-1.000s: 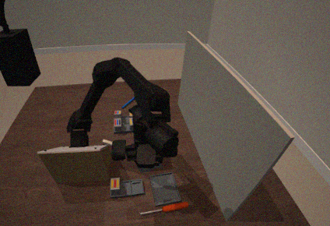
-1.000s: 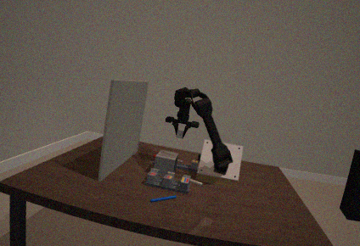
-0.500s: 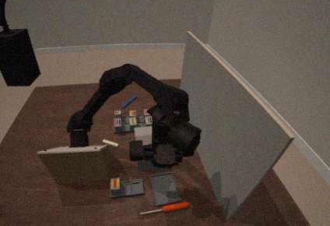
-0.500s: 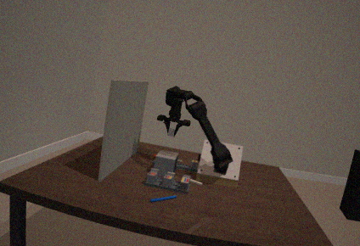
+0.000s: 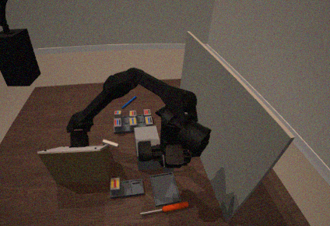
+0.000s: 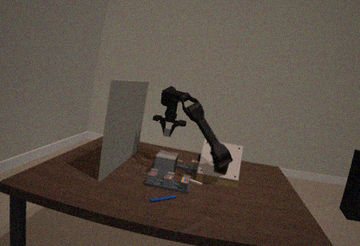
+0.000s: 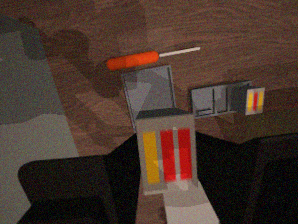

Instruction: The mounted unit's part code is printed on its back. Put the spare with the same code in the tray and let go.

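Observation:
My gripper (image 5: 163, 158) (image 6: 167, 131) (image 7: 160, 135) is shut on a small grey spare with one yellow and two red stripes, seen large in the wrist view (image 7: 167, 155). It holds the spare high above the table, short of the tray in the wrist view. The shallow grey tray (image 5: 165, 186) (image 7: 159, 92) has no unit in it. Beside it a grey holder (image 5: 134, 188) (image 7: 202, 96) bears a unit (image 5: 114, 183) (image 7: 255, 101) with yellow, red and yellow stripes. More striped spares (image 5: 133, 121) (image 6: 185, 180) stand in a rack behind the grey block. No printed back code is readable.
A grey block (image 5: 146, 134) (image 6: 166, 161) stands below the arm. A tall grey panel (image 5: 229, 126) (image 6: 125, 125) stands on one side, a tilted white-faced panel (image 5: 78, 165) (image 6: 231, 159) on the other. An orange screwdriver (image 5: 175, 206) (image 7: 132, 60) lies beside the tray; a blue pen (image 5: 129, 102) (image 6: 163, 198) lies beyond the rack.

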`<state>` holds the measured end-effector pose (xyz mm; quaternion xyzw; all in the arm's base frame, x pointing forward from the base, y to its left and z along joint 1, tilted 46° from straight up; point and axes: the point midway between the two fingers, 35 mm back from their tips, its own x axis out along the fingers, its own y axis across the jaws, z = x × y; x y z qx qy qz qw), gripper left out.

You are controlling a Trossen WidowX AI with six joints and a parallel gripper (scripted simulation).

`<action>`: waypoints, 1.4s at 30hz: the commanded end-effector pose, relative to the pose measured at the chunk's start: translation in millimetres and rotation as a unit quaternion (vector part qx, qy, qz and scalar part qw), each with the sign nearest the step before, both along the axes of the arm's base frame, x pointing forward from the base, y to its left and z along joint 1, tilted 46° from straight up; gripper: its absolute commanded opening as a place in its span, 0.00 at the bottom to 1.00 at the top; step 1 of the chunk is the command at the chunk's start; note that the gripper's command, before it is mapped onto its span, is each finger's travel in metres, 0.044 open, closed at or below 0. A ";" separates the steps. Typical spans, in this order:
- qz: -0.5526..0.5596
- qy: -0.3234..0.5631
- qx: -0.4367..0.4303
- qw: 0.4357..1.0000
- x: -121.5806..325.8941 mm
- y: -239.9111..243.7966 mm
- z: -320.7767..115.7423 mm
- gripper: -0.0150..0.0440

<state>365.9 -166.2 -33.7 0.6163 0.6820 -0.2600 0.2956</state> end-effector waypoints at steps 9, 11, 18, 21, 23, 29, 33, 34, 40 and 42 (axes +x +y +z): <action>-0.001 0.001 0.003 1.000 1.7 6.5 -8.0 0.25; -0.001 0.001 0.003 1.000 1.9 7.5 -9.3 0.25; -0.001 0.001 0.003 1.000 2.6 11.0 -13.5 0.25; -0.001 0.001 0.003 1.000 2.8 12.5 -15.3 0.25; -0.001 0.001 0.003 1.000 3.0 13.5 -16.5 0.25; 0.000 0.001 0.003 1.000 3.4 16.6 -20.1 0.25; 0.000 0.001 0.003 1.000 3.6 18.6 -22.5 0.25; 0.000 0.001 0.003 1.000 3.7 19.2 -23.1 0.25; 0.000 0.001 0.003 1.000 4.0 22.3 -26.6 0.25; 0.000 0.001 0.003 1.000 4.1 23.3 -27.8 0.25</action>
